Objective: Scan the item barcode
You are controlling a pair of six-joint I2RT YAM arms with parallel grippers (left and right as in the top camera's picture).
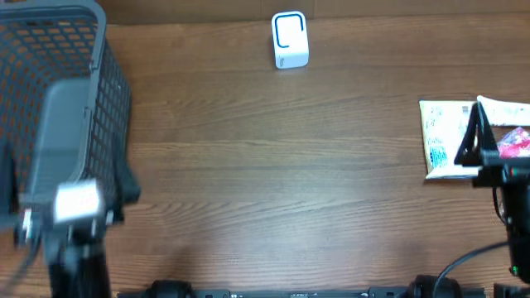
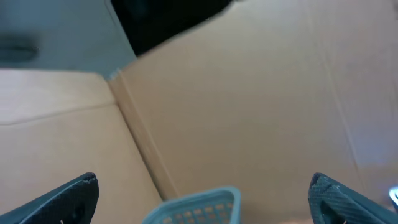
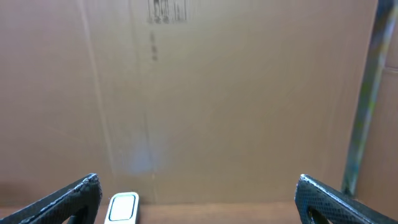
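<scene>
We judge the task to be at its opening step: nothing is picked up yet. The packet (image 1: 439,136), a flat white pouch with blue print, lies well to the right of the scanner (image 1: 290,40) and nearer the robot, with a second packet (image 1: 515,142) showing pink just beyond it, farther still from the scanner. The right pincer (image 3: 199,191) stands over the first packet's far edge with its jaws spread fully and nothing between them. Its own camera looks level across the tabletop (image 1: 273,174) toward the scanner, low in that view. The left pincer (image 2: 202,191) is equally wide and empty, well to the left of the scanner, above the grey mesh basket (image 1: 91,74). The next move, as we read it, calls for the right pincer to come down and close on an edge of the thin packet, then carry it to the scanner with the barcode turned to its window. We cannot tell which face bears the code. The tabletop is dark brown wood grain, bare between scanner and packet. Behind the scanner rises a plain cardboard wall (image 3: 236,93), creased vertically, with a faint printed mark near its top.
</scene>
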